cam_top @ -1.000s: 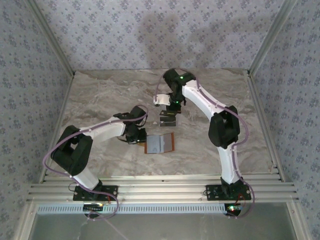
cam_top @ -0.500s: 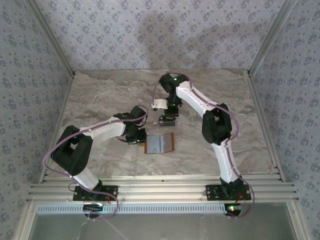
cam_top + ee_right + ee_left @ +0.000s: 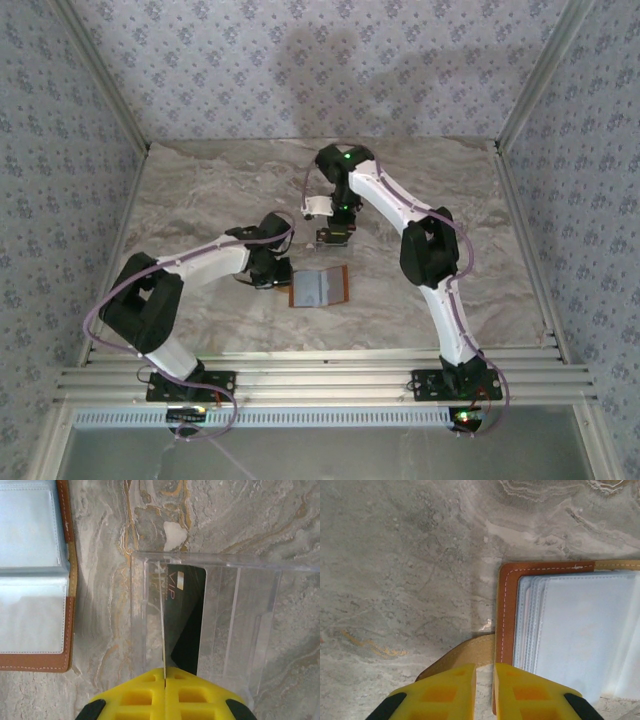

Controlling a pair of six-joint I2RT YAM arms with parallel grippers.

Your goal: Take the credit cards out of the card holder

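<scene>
Top view: the open tan-brown leather card holder (image 3: 320, 287) lies just right of the left claw (image 3: 281, 274). Left wrist: we see yellow fingers (image 3: 445, 690) nearly together over the holder's strap (image 3: 454, 658); whether they pinch it we cannot tell. Right wrist: the right claw (image 3: 164, 672) pinches a thin whitish credit card (image 3: 163, 625) edge-on at a clear plastic box (image 3: 225, 561) ahead; released tilted, it may catch the wall and fall outside.
</scene>
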